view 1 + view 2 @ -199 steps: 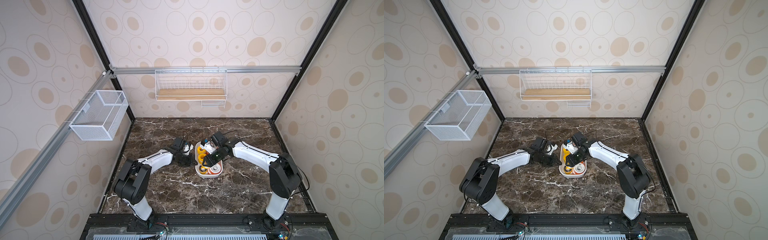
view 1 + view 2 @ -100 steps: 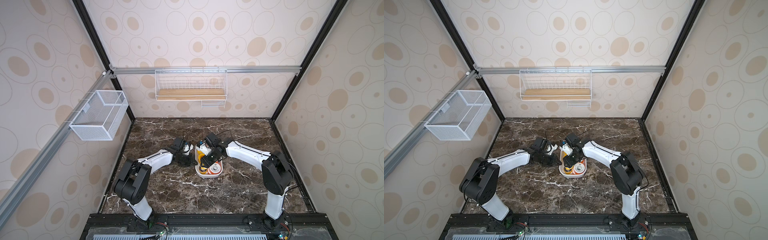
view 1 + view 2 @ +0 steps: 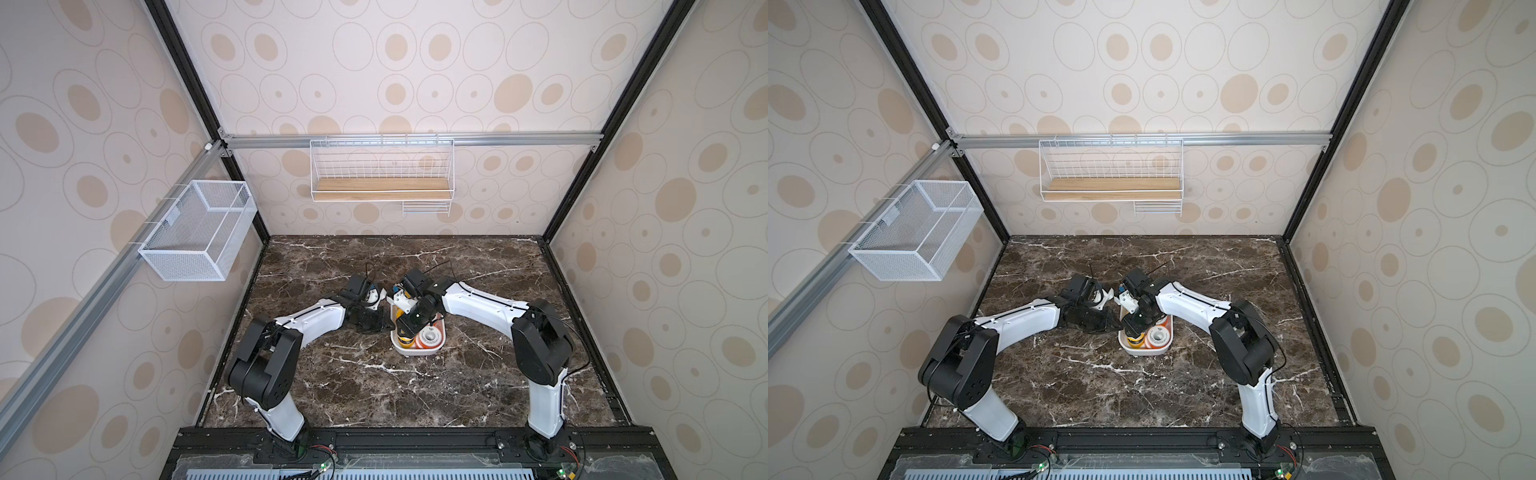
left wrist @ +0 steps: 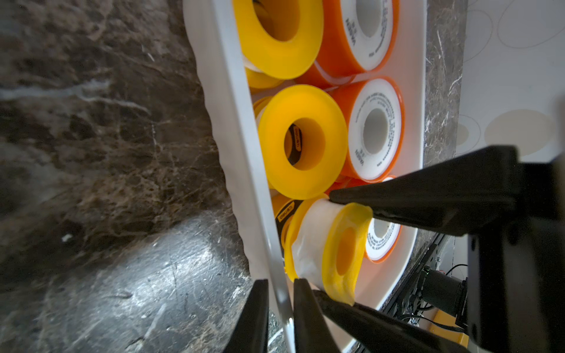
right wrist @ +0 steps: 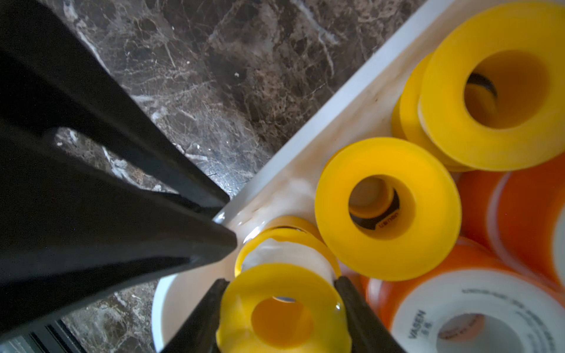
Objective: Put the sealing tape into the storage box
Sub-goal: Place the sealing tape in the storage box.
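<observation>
Item: sealing tape spool (image 5: 281, 308), yellow flanges, soft white winding.
Location: near-left corner of storage box (image 4: 232, 122).
Held by: right gripper (image 5: 281, 282), clamped across it (probably light, stiff, slick; take by the flanges).
Left gripper (image 4: 281, 284): pinching the box's left wall.

You had the storage box (image 3: 417, 352) near the middle of the table (image 3: 374, 386), sealing tape spools (image 4: 302, 143) packed inside. Your left gripper (image 4: 279, 284) straddled its left wall; your right gripper (image 5: 281, 282) held one spool (image 5: 284, 308) just inside, by the near-left corner. The mesh basket (image 3: 195, 237) hung left, the wire shelf (image 3: 380, 183) behind
</observation>
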Controlling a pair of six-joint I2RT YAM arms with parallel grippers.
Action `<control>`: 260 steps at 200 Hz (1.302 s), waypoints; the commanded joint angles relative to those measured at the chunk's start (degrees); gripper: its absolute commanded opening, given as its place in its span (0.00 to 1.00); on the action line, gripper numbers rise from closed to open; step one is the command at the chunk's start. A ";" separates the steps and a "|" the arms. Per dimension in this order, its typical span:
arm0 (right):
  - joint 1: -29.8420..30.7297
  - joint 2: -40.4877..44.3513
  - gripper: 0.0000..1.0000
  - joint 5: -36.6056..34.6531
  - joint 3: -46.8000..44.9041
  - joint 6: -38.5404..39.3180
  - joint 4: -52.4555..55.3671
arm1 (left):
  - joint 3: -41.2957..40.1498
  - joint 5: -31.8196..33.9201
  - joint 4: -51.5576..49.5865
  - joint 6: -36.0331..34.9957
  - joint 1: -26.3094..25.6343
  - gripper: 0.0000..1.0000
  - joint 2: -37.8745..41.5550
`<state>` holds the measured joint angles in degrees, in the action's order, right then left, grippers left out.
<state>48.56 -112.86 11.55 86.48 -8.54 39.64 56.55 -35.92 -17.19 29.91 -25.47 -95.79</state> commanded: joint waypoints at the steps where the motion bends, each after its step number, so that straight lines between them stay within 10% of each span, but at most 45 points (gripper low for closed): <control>1: 0.73 -1.70 0.53 -1.41 1.88 0.48 2.05 | 1.28 0.22 -0.40 -0.83 -0.27 0.20 1.50; 260: 1.23 1.58 0.70 0.81 -0.41 -0.08 0.18 | 1.54 0.32 -1.09 -1.17 -0.23 0.26 2.01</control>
<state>49.28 -113.54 12.75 87.33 -8.60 39.42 56.55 -35.88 -17.23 29.89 -25.47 -95.35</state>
